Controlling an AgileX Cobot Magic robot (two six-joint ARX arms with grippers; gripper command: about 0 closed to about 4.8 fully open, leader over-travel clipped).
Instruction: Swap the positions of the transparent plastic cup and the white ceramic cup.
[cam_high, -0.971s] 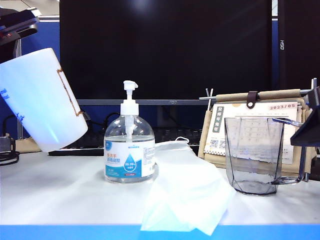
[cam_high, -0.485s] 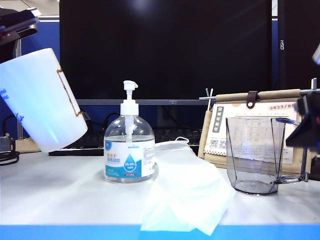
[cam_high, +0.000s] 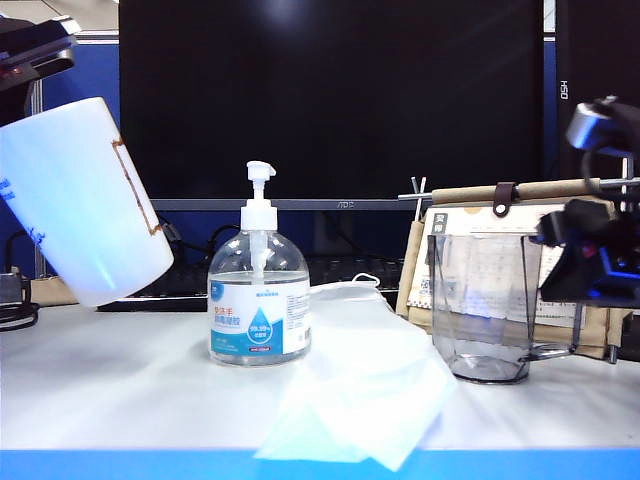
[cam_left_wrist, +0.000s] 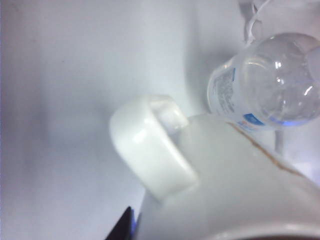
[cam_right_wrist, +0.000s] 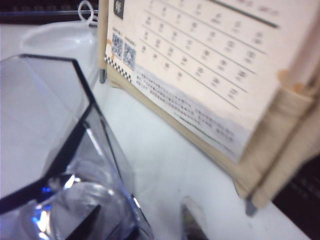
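The transparent plastic cup (cam_high: 483, 305) has slid left along the counter (cam_high: 120, 390). The right claw (cam_high: 590, 262) looks clamped on its handle. The left claw, out of sight but shut, holds the white ceramic cup (cam_high: 80, 200) up, tilted.

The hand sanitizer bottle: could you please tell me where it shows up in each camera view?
Exterior view: the sanitizer bottle stands left of centre on the table, between the white mug and the clear cup.
Left wrist view: seen from above, beside the mug.
Right wrist view: not in it.
Shared landmark: the white mug.
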